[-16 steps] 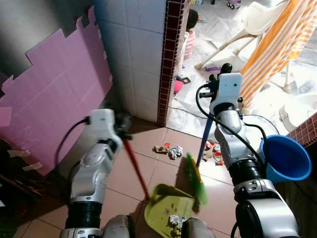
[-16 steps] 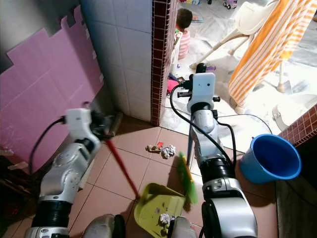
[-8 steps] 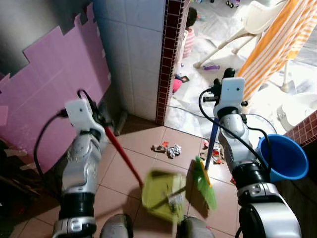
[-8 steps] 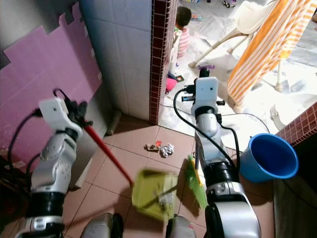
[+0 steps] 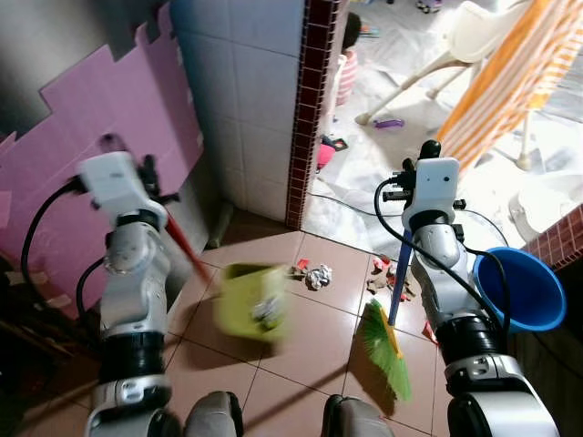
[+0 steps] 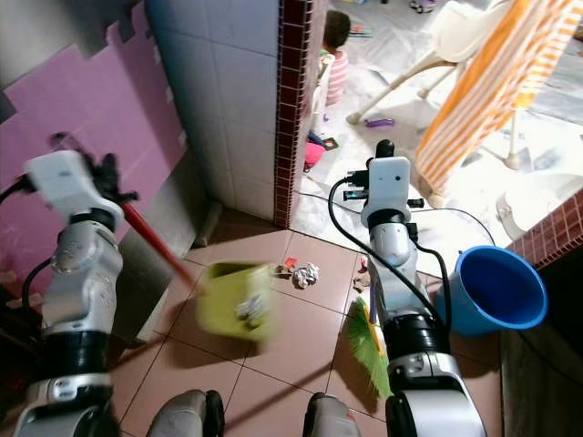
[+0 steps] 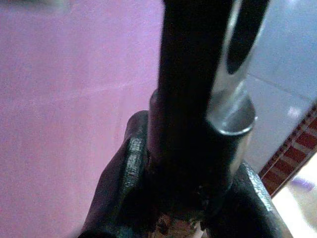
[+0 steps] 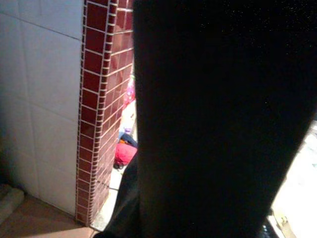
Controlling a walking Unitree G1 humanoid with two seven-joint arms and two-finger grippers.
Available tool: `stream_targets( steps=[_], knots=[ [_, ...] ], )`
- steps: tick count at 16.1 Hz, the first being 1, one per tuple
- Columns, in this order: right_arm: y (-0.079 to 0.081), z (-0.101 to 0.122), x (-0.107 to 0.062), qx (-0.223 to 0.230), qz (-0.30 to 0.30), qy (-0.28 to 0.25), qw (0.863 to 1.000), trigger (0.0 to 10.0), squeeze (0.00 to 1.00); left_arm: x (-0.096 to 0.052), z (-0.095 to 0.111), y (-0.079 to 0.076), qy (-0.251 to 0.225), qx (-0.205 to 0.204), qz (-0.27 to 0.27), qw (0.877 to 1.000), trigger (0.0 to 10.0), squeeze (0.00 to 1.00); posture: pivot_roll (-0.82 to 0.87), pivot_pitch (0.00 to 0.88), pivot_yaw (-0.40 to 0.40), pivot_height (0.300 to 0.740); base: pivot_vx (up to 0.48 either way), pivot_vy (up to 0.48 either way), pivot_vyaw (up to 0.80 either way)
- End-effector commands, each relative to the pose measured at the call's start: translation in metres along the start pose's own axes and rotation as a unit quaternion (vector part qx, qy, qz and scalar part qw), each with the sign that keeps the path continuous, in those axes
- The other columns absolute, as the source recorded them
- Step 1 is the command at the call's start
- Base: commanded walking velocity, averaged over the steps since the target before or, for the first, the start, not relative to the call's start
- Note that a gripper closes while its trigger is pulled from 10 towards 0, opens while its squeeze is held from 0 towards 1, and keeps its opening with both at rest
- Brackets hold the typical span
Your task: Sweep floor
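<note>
The yellow-green plastic dustpan (image 5: 253,301) is motion-blurred, its outline uncertain; pale crumpled litter shows inside it. It hangs above the terracotta floor tiles (image 5: 310,337), on a red handle (image 5: 182,248) running up to the left gripper (image 7: 173,218). In the left wrist view the black fingers (image 7: 124,183) are clamped tight round that dark shaft.

The left arm is raised, elbow bent, beside the pink foam wall panel (image 5: 100,127). The right arm reaches forward; the right gripper (image 5: 405,238) is mostly hidden behind its wrist housing, and its wrist view is partly blocked by a dark shape, so its closure cannot be judged. The blue broom handle (image 5: 399,282) descends from it to green bristles (image 5: 384,339) on the floor.

Scattered crumpled litter (image 5: 317,277) lies ahead of the broom. A round blue plastic bucket (image 5: 521,289) stands at the right, contents not discernible.
</note>
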State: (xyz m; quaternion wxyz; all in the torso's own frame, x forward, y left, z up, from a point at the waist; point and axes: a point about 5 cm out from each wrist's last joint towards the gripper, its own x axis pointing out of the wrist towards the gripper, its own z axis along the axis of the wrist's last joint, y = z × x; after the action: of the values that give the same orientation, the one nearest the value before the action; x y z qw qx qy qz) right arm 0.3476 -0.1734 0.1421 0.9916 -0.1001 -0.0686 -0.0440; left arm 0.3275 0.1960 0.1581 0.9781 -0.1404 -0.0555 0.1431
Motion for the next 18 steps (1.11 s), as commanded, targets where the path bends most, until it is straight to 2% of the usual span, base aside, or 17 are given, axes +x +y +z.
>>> stream_targets(
  steps=[1, 2, 3, 9, 11, 13, 15, 18],
  knots=[
    [-0.001, 0.008, 0.0, -0.005, 0.002, -0.015, 1.0, 10.0, 0.0, 0.005, 0.011, -0.014, -0.014, -0.063, -0.015, 0.998, 10.0, 0.0, 0.01, 0.118, -0.037, 0.74, 0.0, 0.0, 0.0],
    [-0.001, 0.007, 0.0, -0.005, 0.002, -0.015, 1.0, 10.0, 0.0, 0.007, 0.011, -0.014, -0.012, -0.076, -0.012, 0.997, 10.0, 0.0, 0.01, 0.118, -0.037, 0.74, 0.0, 0.0, 0.0],
    [-0.002, 0.007, -0.001, -0.006, 0.003, -0.013, 1.0, 10.0, 0.0, 0.011, 0.011, -0.016, -0.005, -0.11, -0.008, 0.994, 10.0, 0.0, 0.0, 0.116, -0.038, 0.74, 0.0, 0.0, 0.0],
    [-0.003, 0.007, -0.003, -0.009, 0.005, -0.01, 1.0, 10.0, 0.0, 0.015, 0.015, -0.019, -0.002, -0.142, -0.013, 0.99, 10.0, 0.0, -0.01, 0.118, -0.043, 0.74, 0.0, 0.0, 0.0],
    [-0.003, 0.007, -0.003, -0.01, 0.006, -0.009, 1.0, 10.0, 0.0, 0.014, 0.008, -0.019, 0.029, -0.216, -0.002, 0.976, 10.0, 0.0, -0.01, 0.118, -0.043, 0.74, 0.0, 0.0, 0.0],
    [-0.002, 0.008, -0.002, -0.009, 0.007, -0.009, 1.0, 10.0, 0.0, 0.007, 0.006, -0.029, 0.021, -0.175, -0.052, 0.983, 10.0, 0.0, -0.01, 0.118, -0.043, 0.74, 0.0, 0.0, 0.0],
    [-0.001, 0.008, -0.001, -0.008, 0.009, -0.009, 1.0, 10.0, 0.0, 0.003, 0.001, -0.028, 0.029, -0.152, -0.051, 0.987, 10.0, 0.0, -0.01, 0.118, -0.043, 0.74, 0.0, 0.0, 0.0],
    [0.001, 0.007, -0.002, -0.006, 0.01, -0.007, 1.0, 10.0, 0.0, -0.005, -0.003, -0.026, 0.026, -0.074, -0.07, 0.994, 10.0, 0.0, 0.0, 0.109, -0.036, 0.74, 0.0, 0.0, 0.0]
  ],
)
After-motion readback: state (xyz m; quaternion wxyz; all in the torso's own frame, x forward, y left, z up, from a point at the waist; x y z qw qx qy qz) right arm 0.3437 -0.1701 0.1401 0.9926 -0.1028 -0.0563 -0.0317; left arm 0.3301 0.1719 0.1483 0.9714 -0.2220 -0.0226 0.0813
